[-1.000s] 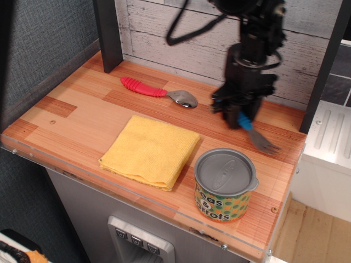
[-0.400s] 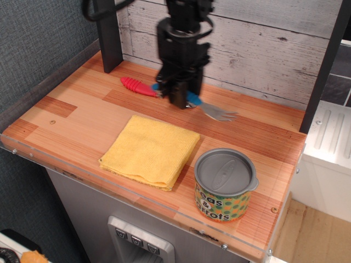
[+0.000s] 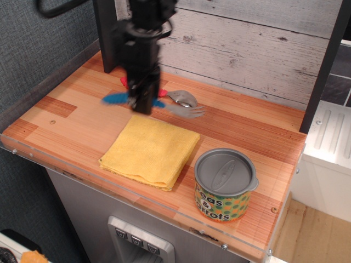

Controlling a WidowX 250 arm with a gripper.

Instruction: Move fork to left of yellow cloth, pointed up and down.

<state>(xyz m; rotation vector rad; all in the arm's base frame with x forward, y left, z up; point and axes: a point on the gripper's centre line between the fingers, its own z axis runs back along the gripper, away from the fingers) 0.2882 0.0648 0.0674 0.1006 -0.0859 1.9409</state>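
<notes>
My gripper (image 3: 142, 103) is shut on the fork (image 3: 116, 99) and holds it above the table, just past the far edge of the yellow cloth (image 3: 150, 150). The fork lies crosswise: its blue handle sticks out to the left of the fingers and its grey tines (image 3: 192, 112) stick out to the right. The cloth lies flat in the front middle of the wooden table (image 3: 71, 118).
A red-handled metal spoon (image 3: 182, 97) lies behind the gripper, its handle mostly hidden. A tin can (image 3: 224, 184) labelled peas and carrots stands at the front right. A dark post (image 3: 107, 33) and a plank wall stand at the back.
My gripper has carried the fork leftward across the table, from the right side near the can to above the cloth's far left corner. The fork has turned more crosswise.
</notes>
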